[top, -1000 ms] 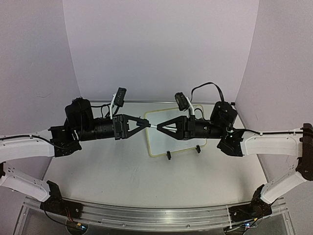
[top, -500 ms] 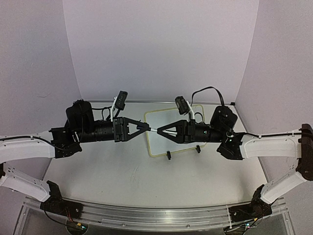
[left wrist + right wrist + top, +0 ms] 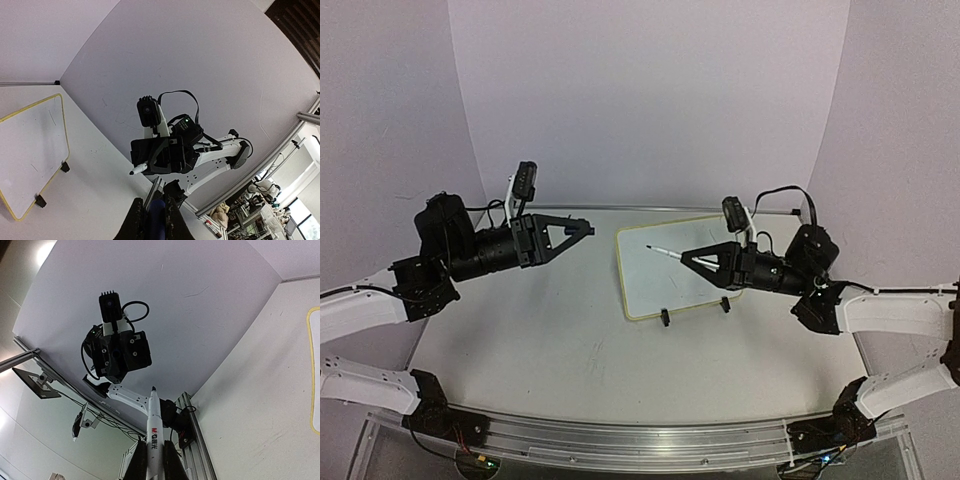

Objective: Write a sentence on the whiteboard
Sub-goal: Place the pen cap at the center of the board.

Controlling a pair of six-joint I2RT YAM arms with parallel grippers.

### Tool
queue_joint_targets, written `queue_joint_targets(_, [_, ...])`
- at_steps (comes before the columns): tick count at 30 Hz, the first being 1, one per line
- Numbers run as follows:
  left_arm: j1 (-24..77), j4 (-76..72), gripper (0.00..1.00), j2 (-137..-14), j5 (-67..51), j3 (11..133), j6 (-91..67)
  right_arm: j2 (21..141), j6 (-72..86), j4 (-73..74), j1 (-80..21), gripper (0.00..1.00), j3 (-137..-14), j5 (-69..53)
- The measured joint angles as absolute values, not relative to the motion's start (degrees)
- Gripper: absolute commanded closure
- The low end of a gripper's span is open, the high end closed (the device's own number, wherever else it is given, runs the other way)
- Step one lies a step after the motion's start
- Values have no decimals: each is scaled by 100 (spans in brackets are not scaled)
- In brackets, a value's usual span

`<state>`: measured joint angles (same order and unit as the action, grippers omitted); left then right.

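Note:
The whiteboard (image 3: 670, 285) leans on two black clip feet (image 3: 664, 318) at the table's far middle. It also shows in the left wrist view (image 3: 30, 150), and its yellow rim (image 3: 311, 370) shows in the right wrist view. No blue lettering shows on it, only faint smudges. My right gripper (image 3: 688, 258) is shut on a white marker (image 3: 661, 252) whose bare tip points left above the board's upper part. In the right wrist view the marker (image 3: 154, 420) sticks out from the gripper (image 3: 155, 445). My left gripper (image 3: 582, 229) hangs left of the board, shut (image 3: 155, 202) on the blue cap (image 3: 156, 220).
Purple walls close the back and both sides. An aluminium rail (image 3: 640, 440) runs along the near edge with both arm bases on it. The table surface (image 3: 550, 330) is white.
The two grippers met tip to tip over the board's left edge, then pulled apart. The left arm went left and up with the cap, and the right arm drew back right with the uncapped marker.

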<state>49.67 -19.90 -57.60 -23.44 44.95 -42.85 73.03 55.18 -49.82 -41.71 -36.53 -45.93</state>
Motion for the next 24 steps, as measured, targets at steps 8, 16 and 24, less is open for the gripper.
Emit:
queue_joint_targets(8, [4954, -207, 100, -5422, -1168, 4493, -3747, 6410, 4786, -3463, -4099, 100, -3616, -3979])
queue_joint_targets(16, [4943, 1142, 100, -6547, -377, 4165, -3793, 5463, 3865, -1271, -4099, 100, -3697, -2762])
queue_joint_targets(24, [4950, 1280, 100, -7325, -436, 3758, -4042, 5577, 3717, -843, -4091, 100, -3697, -2460])
